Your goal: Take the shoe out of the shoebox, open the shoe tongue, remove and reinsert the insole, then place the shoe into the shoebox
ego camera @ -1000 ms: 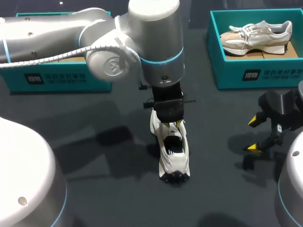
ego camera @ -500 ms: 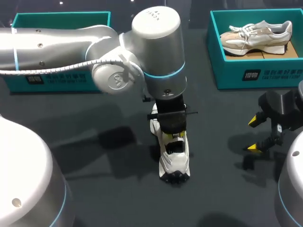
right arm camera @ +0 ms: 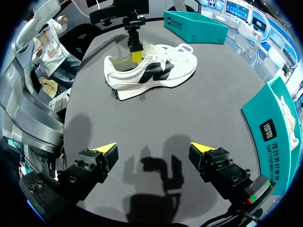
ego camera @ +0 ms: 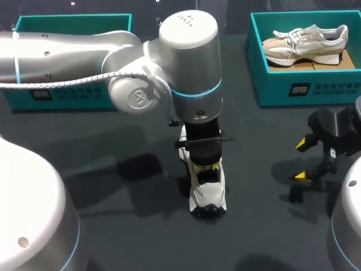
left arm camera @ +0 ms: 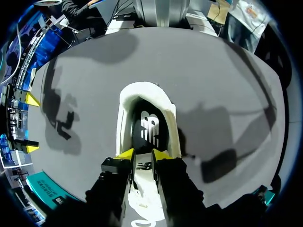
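In 1 s the left gripper (left arm camera: 143, 154) sinks lower into the shoe (ego camera: 208, 195), 2 fingers (left arm camera: 124, 154) pinching its tongue (left arm camera: 143, 170), so tongue-opening looks underway; right gripper (right arm camera: 152, 149) hangs open.

Left arm (ego camera: 67, 51) comes in from the left to mid counter (ego camera: 113, 186), wrist vertical and pointing straight down. Left gripper (left arm camera: 143, 154): fingers (left arm camera: 124, 154) nearly together, pinching the shoe tongue (left arm camera: 144, 172) from both sides. Right arm (ego camera: 347, 226) sits low at the right edge. Right gripper (right arm camera: 152, 149) hangs above the counter, fingers spread wide.
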